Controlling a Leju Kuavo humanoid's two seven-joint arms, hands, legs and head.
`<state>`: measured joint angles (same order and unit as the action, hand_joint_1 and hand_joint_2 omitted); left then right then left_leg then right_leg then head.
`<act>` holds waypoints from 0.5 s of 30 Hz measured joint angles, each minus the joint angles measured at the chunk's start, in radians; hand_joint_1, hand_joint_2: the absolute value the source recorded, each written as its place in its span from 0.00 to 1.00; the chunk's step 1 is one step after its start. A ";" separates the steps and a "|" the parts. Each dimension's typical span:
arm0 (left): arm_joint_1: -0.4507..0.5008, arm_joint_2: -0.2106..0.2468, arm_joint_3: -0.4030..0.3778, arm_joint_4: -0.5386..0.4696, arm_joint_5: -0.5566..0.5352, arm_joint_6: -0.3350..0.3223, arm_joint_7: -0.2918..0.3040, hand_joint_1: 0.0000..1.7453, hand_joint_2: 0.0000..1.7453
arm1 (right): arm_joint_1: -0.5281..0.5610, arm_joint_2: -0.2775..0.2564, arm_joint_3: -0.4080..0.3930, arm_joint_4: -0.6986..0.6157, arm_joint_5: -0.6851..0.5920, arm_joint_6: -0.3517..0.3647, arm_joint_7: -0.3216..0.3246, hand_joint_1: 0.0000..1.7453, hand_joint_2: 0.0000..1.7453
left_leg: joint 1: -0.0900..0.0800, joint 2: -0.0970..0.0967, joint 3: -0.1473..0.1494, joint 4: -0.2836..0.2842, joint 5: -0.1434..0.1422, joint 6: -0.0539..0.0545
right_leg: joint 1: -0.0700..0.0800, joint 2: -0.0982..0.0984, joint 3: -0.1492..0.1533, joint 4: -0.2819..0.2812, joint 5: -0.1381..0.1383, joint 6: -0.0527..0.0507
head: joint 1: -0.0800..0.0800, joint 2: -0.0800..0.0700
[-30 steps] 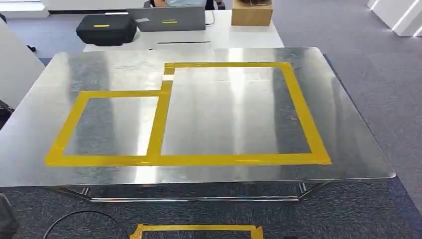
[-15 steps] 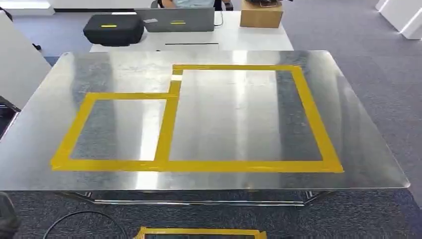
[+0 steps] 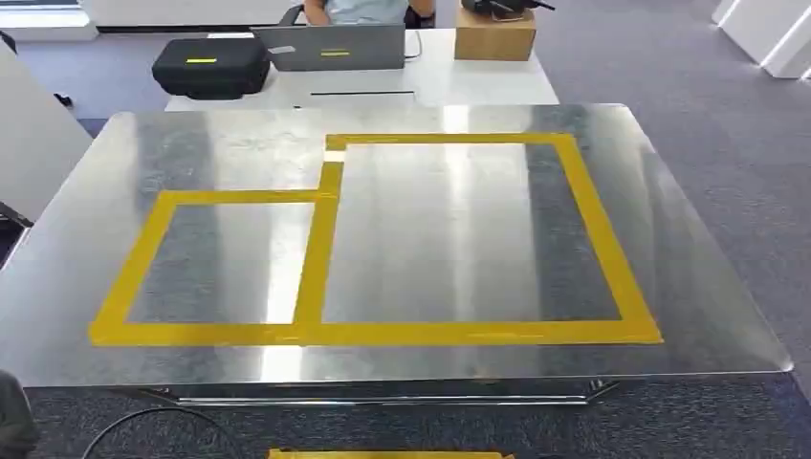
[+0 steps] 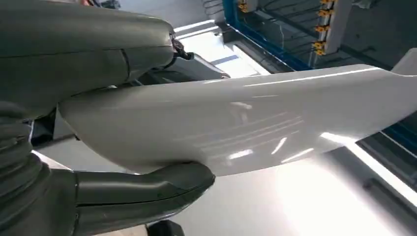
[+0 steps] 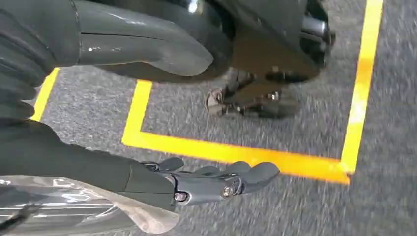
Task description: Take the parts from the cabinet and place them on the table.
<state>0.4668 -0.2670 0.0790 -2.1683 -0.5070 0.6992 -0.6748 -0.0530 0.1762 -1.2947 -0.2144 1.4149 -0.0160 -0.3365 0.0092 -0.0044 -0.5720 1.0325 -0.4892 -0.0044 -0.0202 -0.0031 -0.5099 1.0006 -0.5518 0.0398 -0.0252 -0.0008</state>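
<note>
A steel table stands in front of me, marked with a large yellow tape rectangle and a smaller one to its left; nothing lies inside them. In the left wrist view my left hand grips a long, glossy white part between thumb and fingers. My right hand hangs over grey carpet with its fingers stretched out, the thumb apart and nothing between them. A pale shiny surface lies beside its wrist; I cannot tell what it is.
Behind the table is a white desk with a black case, a laptop and a cardboard box; a person sits there. Yellow tape marks the carpet by my feet, and a black cable lies at the table's near left.
The whole head picture has shifted: the table now sits lower and slightly larger in view, so the camera has moved. Nothing on the table has changed.
</note>
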 joint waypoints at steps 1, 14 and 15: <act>0.004 -0.003 0.000 0.001 -0.003 0.000 0.000 1.00 1.00 | 0.000 -0.006 0.000 0.000 0.002 0.006 0.000 0.00 1.00 | 0.003 -0.001 0.000 -0.006 0.002 -0.001 | 0.001 -0.001 0.001 0.003 -0.009 -0.010 | 0.006 0.000; -0.029 0.032 0.034 0.117 -0.012 -0.022 0.037 1.00 1.00 | 0.000 -0.027 0.008 0.000 0.025 0.033 -0.002 0.00 1.00 | -0.002 -0.002 0.002 -0.004 -0.006 0.015 | -0.001 0.000 0.015 -0.025 0.003 0.006 | 0.007 0.000; -0.035 0.038 0.040 0.127 -0.017 -0.026 0.043 1.00 1.00 | 0.000 -0.027 0.010 0.000 0.027 0.034 -0.002 0.00 1.00 | -0.002 -0.002 0.003 -0.004 -0.006 0.015 | -0.001 -0.001 0.015 -0.025 0.003 0.006 | 0.007 0.000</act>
<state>0.4323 -0.2292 0.1190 -2.0409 -0.5238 0.6729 -0.6321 -0.0529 0.1488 -1.2844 -0.2144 1.4420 0.0175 -0.3388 0.0068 -0.0064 -0.5694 1.0286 -0.4952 0.0104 -0.0212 -0.0037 -0.4946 0.9757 -0.5489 0.0459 -0.0183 -0.0008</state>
